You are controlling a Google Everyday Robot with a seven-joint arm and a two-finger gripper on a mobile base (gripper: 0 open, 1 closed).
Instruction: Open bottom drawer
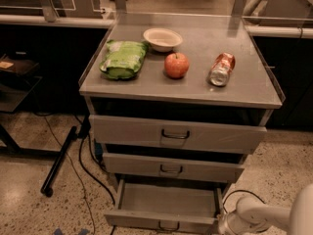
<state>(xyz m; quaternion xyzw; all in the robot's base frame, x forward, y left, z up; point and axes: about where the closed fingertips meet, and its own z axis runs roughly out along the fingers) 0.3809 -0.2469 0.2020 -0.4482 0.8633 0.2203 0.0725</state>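
Observation:
The bottom drawer (166, 199) of the grey metal cabinet stands pulled out, showing a plain grey tray interior. Its small dark loop handle (168, 226) sits at the centre of the front, near the lower frame edge. My gripper (226, 224) is at the drawer's right front corner, low in the view, at the end of my white arm (266, 214), which reaches in from the lower right. The middle drawer (171, 168) and the top drawer (176, 133) above it look pushed in.
On the cabinet top (195, 89) lie a green bag (122, 58), a white bowl (162, 38), a red apple (176, 65) and a tipped can (221, 68). A black pole (61, 158) and cables (85, 165) lie on the floor to the left.

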